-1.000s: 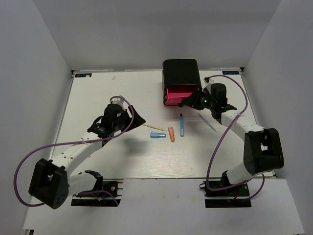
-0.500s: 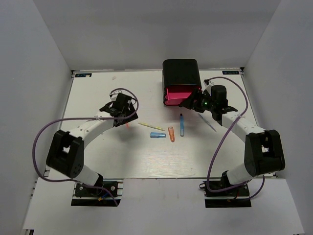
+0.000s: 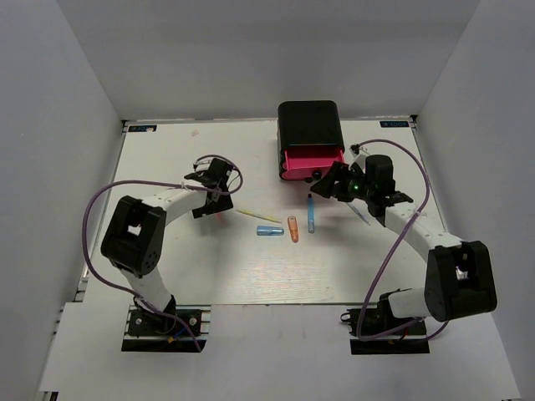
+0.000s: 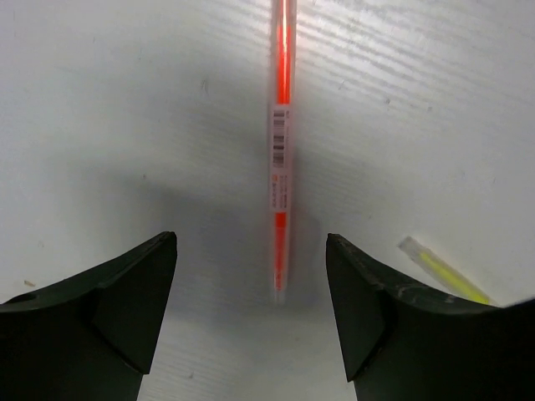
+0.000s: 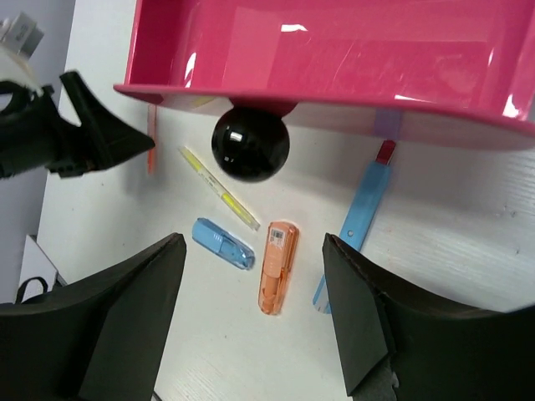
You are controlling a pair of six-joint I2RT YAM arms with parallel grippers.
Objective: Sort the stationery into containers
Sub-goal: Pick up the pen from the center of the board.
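Centre of the left wrist view: pink-red stick (image 4: 281, 150) flat on the table (image 4: 100, 100), its lower end between the wide-spread, empty fingers of the left gripper (image 4: 251, 242); yellow-green stick (image 4: 443, 276) at lower right. Right wrist view: right gripper (image 5: 255, 238) likewise spread and empty, below the open pink drawer (image 5: 334, 50) and its black knob (image 5: 250, 142); light-blue cylinder (image 5: 222, 243), orange cylinder (image 5: 278, 267) and blue pen (image 5: 359, 221) mid-frame.

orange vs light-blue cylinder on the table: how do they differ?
Colour: the orange cylinder is orange, the light-blue cylinder pale blue. Pose: from the top camera the orange one runs near-to-far, the light-blue one left-to-right. Label: the orange one shows a barcode sticker in the right wrist view, the light-blue one none. Both are short and lie flat on the table, outside the pink drawer.
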